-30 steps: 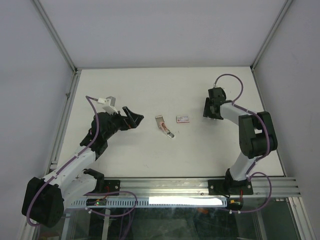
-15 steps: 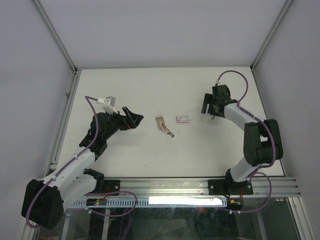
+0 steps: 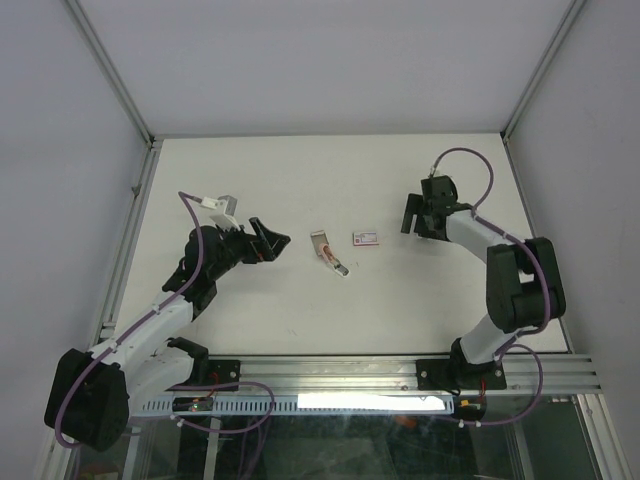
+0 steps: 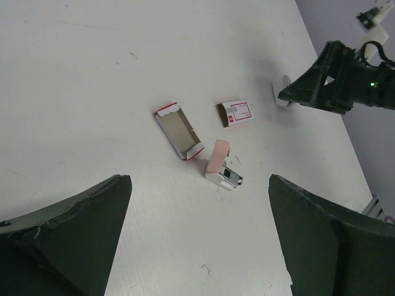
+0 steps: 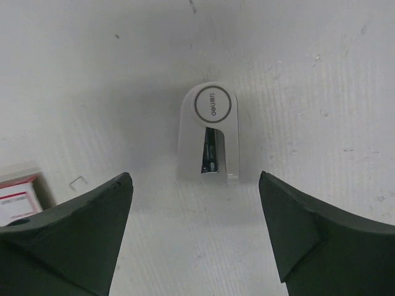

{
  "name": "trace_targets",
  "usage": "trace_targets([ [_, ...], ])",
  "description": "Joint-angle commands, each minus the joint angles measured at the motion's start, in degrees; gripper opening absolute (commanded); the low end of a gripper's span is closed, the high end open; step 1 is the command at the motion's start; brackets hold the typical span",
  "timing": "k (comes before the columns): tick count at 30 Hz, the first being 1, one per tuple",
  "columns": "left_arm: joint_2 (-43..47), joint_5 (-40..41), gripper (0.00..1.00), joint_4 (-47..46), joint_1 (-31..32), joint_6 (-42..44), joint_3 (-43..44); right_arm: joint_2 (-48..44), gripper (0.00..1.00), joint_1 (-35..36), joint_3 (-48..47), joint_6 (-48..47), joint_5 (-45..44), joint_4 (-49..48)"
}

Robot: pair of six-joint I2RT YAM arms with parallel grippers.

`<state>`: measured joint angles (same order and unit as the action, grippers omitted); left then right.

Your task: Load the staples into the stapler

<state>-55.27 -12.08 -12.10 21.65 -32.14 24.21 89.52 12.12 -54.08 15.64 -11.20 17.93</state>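
Left gripper (image 3: 268, 233): fingers wide apart, empty, left of stapler (image 4: 221, 165). Right gripper (image 5: 194, 177): spread wide, straddling small white logo-marked piece (image 5: 208, 132), gaps either side. Mid-table: open cardboard tray (image 4: 179, 131), pink-white stapler just beside; red-white staple box (image 4: 236, 113) near.
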Motion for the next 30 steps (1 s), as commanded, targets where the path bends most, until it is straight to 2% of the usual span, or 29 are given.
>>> trace_targets([
  [1, 1.46, -0.12, 0.98, -3.02, -0.24, 1.4, -0.28, 5.3, 0.86, -0.34, -3.24, 2.67, -2.96, -0.26],
  [7, 1.07, 0.5, 0.98, -2.67, -0.29, 1.38, -0.13, 7.51, 0.79, -0.21, -3.26, 4.73, -3.46, -0.33],
  [10, 0.57, 0.65, 0.98, -2.86, -0.29, 1.31, -0.08, 7.43, 0.69, -0.23, -2.36, 5.25, -4.68, -0.37],
  [13, 0.47, 0.73, 0.98, -2.93, -0.29, 1.29, -0.12, 7.6, 0.46, -0.34, -1.6, 5.05, -5.51, -0.97],
  [15, 0.64, 0.87, 0.98, -2.96, -0.29, 1.27, -0.12, 7.61, 0.26, -0.34, -1.32, 4.7, -5.72, -1.22],
  [16, 0.8, 0.98, 0.98, -2.96, -0.29, 1.28, -0.2, 7.49, 0.1, -0.34, -1.3, 4.56, -5.54, -1.41],
  [17, 0.97, 1.19, 0.98, -2.93, -0.23, 1.29, -0.21, 7.33, 0.0, -0.34, -1.24, 4.39, -5.45, -1.55],
  [27, 1.39, 1.62, 0.99, -2.94, -0.27, 1.2, -0.36, 5.02, 0.0, -0.34, -0.12, 2.42, -3.34, -3.46],
  [28, 1.39, 1.53, 0.99, -2.93, -0.29, 1.2, -0.34, 4.91, 0.11, -0.34, -0.46, 2.26, -2.74, -3.11],
  [30, 1.43, 1.49, 0.99, -2.96, -0.31, 1.14, -0.29, 4.35, 0.52, -0.34, -0.96, 1.96, -2.07, -2.6],
])
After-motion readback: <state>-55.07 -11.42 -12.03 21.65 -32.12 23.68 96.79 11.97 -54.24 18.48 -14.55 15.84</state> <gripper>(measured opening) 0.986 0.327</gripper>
